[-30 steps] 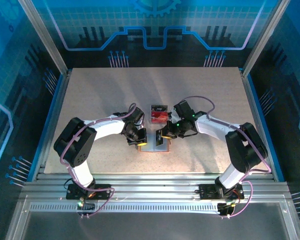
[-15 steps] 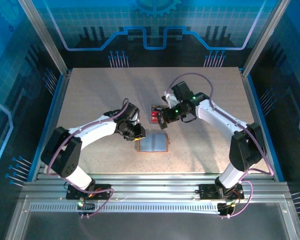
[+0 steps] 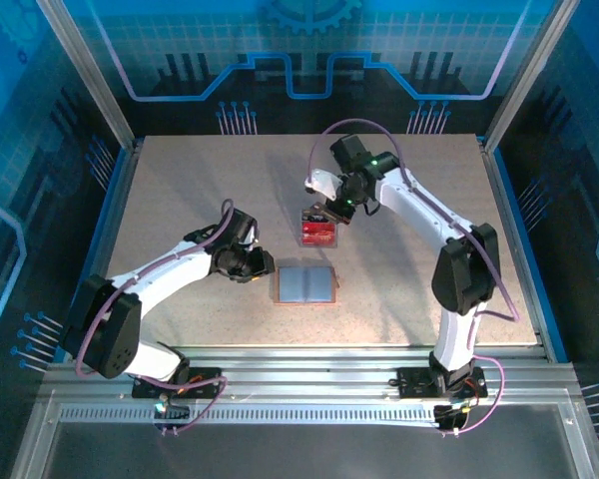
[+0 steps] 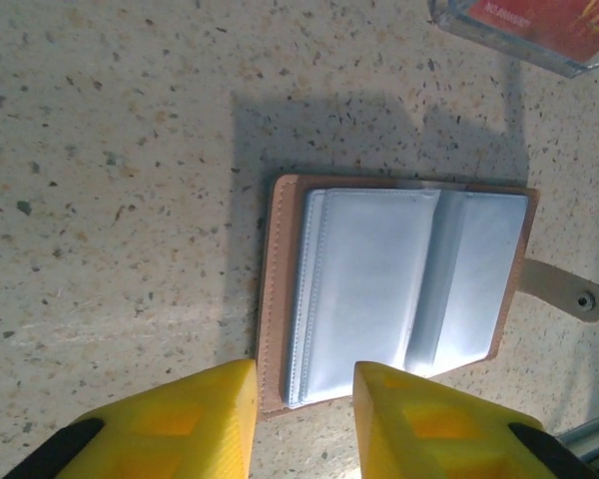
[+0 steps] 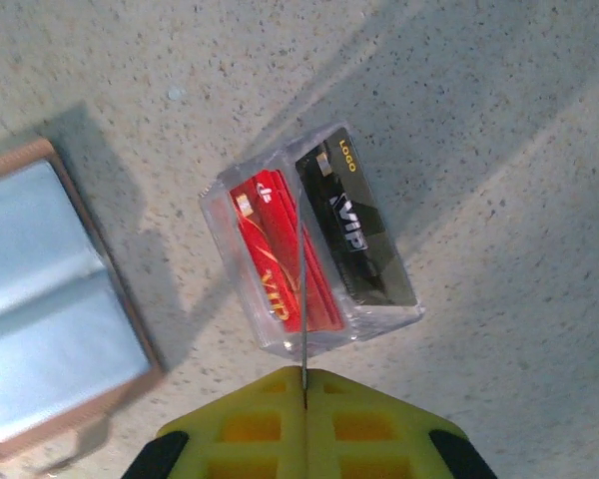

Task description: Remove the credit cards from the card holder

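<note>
Tan card holder (image 3: pixel 305 285) lies open; just beside it our left end effector (image 4: pixel 304 389) hovers part-open, empty. Beyond it, our right end effector (image 5: pixel 304 379) pinches a credit card (image 5: pixel 302 289) edge-on over the clear box (image 5: pixel 379 321).

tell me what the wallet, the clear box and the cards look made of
Card holder: likely leather or faux leather, matte tan rim, smooth pale blue lining with soft sheen.
Clear box: hard transparent plastic, table visible through its glossy walls.
Credit cards: probably plastic, thin, glossy, printed.
</note>
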Robot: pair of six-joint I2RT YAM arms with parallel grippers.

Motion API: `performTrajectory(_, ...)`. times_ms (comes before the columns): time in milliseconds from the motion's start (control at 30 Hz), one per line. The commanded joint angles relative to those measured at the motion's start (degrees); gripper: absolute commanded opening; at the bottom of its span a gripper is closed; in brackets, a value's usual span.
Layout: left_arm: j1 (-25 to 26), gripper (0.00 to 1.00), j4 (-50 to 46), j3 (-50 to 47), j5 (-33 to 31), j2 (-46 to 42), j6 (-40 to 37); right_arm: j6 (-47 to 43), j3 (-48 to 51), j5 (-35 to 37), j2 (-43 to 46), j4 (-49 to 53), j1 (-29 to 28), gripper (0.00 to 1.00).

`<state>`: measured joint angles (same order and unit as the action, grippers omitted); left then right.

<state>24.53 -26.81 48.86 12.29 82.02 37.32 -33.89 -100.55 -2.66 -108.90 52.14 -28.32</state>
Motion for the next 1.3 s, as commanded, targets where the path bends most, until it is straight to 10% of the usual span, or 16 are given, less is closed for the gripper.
performTrajectory(0,-1.50,0.32,-1.25,-1.39,0.04,-1.70,-0.82,-11.44,-5.51,2.92,-4.00,6.68,0.55,0.00)
performTrajectory(700,-2.89,0.36,-0.94,-2.83,0.72,-1.34,-0.10,-19.11,-34.33,1.48,-25.80,22.24,-0.69,0.00)
performTrajectory(1267,-3.88,0.38,-1.32,-2.50,1.14,-0.72,-0.80,-18.33,-36.67,0.81,-30.13,25.02,-1.52,0.03)
